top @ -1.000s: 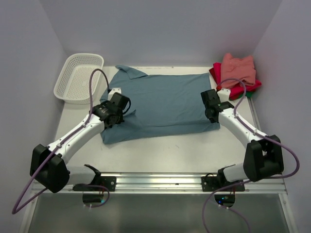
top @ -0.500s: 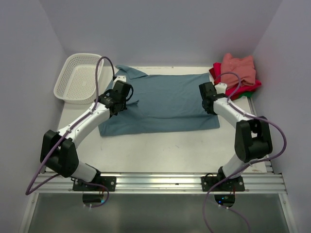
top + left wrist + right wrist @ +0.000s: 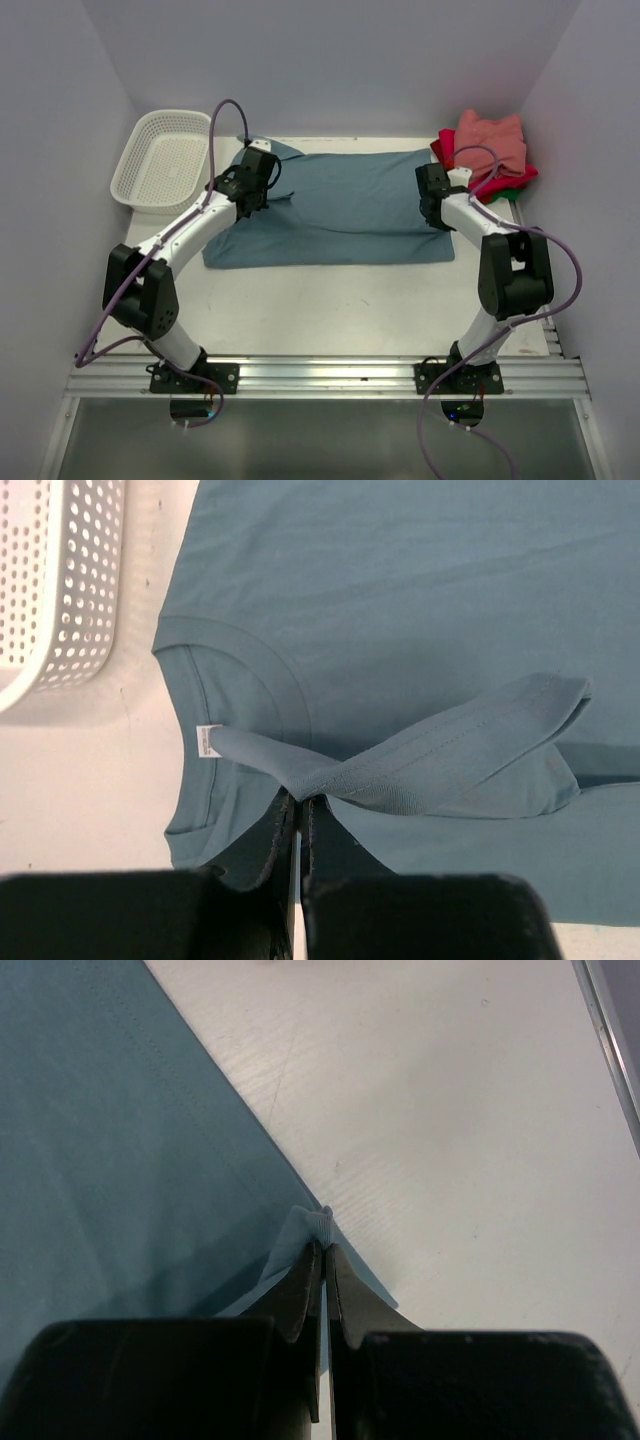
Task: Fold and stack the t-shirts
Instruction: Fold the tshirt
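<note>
The large dusty teal-blue t-shirt (image 3: pixel 345 205) lies spread across the middle of the table, its near part folded back over itself. My left gripper (image 3: pixel 256 183) is shut on a pinched fold of the shirt (image 3: pixel 400 770) beside the collar and white label (image 3: pixel 207 740). My right gripper (image 3: pixel 432 196) is shut on the shirt's right edge (image 3: pixel 318 1222), lifted a little off the table. A stack of folded salmon-pink (image 3: pixel 490 142), red (image 3: pixel 492 187) and green (image 3: pixel 513 194) shirts sits at the back right corner.
A white plastic mesh basket (image 3: pixel 162 160) stands at the back left, close to the shirt's collar; it also shows in the left wrist view (image 3: pixel 55 590). Bare white table (image 3: pixel 340 310) lies in front of the shirt. Walls enclose the back and both sides.
Both grippers have moved toward the back of the table, carrying the shirt's near edge with them. The shirt's near part has folded over and its front edge now lies farther back.
</note>
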`<state>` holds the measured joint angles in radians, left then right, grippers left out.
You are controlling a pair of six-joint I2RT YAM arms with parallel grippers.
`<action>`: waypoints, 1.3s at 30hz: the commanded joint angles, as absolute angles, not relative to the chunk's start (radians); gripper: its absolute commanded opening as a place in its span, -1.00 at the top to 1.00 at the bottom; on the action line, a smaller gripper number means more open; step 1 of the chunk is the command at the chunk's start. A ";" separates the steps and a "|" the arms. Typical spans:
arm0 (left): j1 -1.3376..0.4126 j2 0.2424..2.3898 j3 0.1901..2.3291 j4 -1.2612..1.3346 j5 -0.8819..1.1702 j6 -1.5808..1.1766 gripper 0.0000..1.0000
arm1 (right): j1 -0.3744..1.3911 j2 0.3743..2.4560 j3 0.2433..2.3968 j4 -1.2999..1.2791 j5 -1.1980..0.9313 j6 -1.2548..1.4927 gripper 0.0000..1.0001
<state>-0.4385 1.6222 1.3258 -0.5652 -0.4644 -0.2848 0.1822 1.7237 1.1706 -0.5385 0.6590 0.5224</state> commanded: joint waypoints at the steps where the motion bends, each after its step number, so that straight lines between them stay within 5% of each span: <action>1: -0.425 1.655 1.399 -0.522 -0.462 -0.245 1.00 | 0.175 1.756 1.235 -0.499 0.661 0.522 1.00; 21: -0.413 1.569 1.351 -0.635 -0.388 -0.268 1.00 | 0.170 1.802 1.302 -0.528 0.629 0.502 1.00; 39: -0.469 1.275 1.154 -0.775 -0.298 -0.377 1.00 | 0.170 1.287 0.996 -0.618 0.568 0.514 1.00</action>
<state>-0.4618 1.3045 1.1847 -0.7429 -0.3138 -0.3439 0.1757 1.3369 1.0084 -0.5884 0.5663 0.5083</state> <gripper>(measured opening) 0.018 0.014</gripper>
